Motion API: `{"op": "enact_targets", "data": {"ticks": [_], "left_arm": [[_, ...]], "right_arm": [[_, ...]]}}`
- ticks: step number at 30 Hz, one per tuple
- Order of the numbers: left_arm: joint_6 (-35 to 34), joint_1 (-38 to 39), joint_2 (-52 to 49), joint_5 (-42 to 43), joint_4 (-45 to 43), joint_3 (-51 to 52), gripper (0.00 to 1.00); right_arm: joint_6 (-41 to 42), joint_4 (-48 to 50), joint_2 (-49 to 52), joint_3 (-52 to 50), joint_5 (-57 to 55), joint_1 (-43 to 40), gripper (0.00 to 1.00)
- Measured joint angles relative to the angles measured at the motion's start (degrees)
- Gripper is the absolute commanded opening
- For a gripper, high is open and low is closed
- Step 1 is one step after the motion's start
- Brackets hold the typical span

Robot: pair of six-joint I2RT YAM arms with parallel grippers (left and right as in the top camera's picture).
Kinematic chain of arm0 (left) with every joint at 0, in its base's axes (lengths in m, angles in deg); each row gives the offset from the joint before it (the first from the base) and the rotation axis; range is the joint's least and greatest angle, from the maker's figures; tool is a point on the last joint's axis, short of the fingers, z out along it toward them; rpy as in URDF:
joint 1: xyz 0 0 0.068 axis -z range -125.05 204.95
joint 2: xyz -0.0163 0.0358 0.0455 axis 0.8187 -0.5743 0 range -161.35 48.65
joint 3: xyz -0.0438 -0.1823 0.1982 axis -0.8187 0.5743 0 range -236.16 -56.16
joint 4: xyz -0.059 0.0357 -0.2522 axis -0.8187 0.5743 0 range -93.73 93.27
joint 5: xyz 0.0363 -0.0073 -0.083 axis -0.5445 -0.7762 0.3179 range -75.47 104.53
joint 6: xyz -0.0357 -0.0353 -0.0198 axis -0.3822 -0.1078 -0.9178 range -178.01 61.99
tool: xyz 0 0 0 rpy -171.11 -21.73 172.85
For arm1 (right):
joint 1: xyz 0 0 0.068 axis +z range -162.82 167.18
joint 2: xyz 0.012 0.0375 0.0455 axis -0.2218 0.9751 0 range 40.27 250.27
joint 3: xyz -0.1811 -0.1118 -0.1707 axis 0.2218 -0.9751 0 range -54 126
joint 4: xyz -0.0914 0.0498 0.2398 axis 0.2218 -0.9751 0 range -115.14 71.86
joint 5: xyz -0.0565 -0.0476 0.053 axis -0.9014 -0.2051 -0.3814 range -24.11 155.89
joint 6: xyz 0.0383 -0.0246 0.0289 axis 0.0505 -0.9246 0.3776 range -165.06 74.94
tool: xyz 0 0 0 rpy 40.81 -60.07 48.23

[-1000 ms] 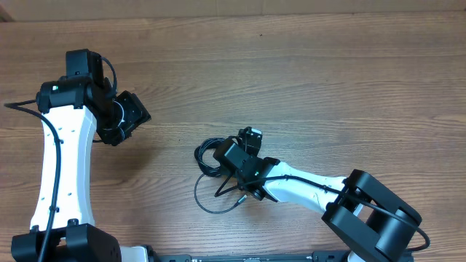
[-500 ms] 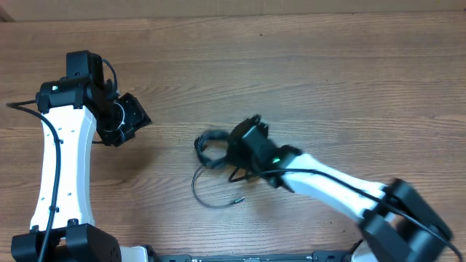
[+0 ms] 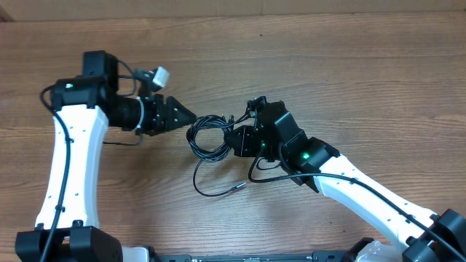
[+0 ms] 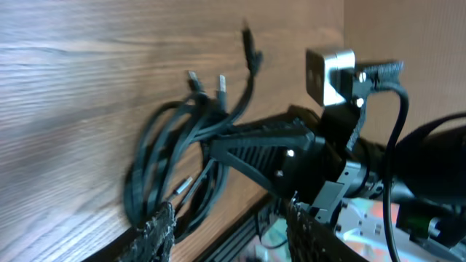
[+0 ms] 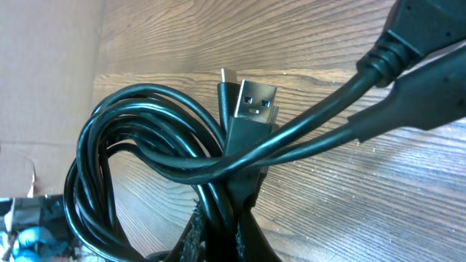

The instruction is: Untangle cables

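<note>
One tangle of cables (image 5: 306, 122) above wood-grain table (image 3: 328, 65), right gripper (image 3: 237, 140) clamped on it, left gripper (image 3: 187, 116) agape alongside

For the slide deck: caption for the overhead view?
Left gripper and right gripper flank the coiled cables above the wood table.

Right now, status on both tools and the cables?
Left tool open, tips at the loop. Right tool shut on thin black metal-tipped cables, bundle coiled and tangled. One plug end hangs loose above wooden table; nothing else in the way.
</note>
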Motion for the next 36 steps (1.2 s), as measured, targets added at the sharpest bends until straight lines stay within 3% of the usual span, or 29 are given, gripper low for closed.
{"op": "enact_targets", "data": {"ticks": [9, 16, 22, 26, 31, 32, 34, 36], "left_arm": [[-4.5, 6.1, 0.0, -7.5, -0.5, 0.3, 0.50], [-10.0, 4.8, 0.0, -19.0, -0.2, 0.3, 0.47], [-9.2, 0.4, 0.6, -22.6, 6.8, 0.4, 0.50], [-8.2, -2.3, 6.1, -23.6, 8.0, 0.5, 0.52], [-8.3, -4.3, 20.5, -24.2, 7.7, 0.5, 0.55], [-8.5, -4.4, 24.2, -24.2, 7.4, 0.5, 0.57], [-9.0, -4.4, 29.4, -24.2, 6.9, 0.5, 0.80], [-11.0, -4.4, 35.1, -24.2, 5.7, 0.7, 0.89]], "right_arm": [[-1.8, 1.1, 0.0, 0.0, 1.0, -0.5, 0.04], [-1.4, 0.4, 0.0, 0.0, 3.6, -5.8, 0.04], [-1.3, 0.4, 0.0, 0.0, 10.7, -10.0, 0.04], [-1.4, 0.0, -1.3, 0.0, 15.2, -10.9, 0.04], [-1.5, -5.7, -9.5, 0.0, 18.0, -11.1, 0.04], [-1.6, -7.3, -11.7, 0.0, 18.2, -11.0, 0.04], [-2.3, -10.1, -16.9, 0.0, 18.7, -11.0, 0.04], [-3.3, -13.0, -20.2, 0.0, 18.9, -11.0, 0.04]]}}
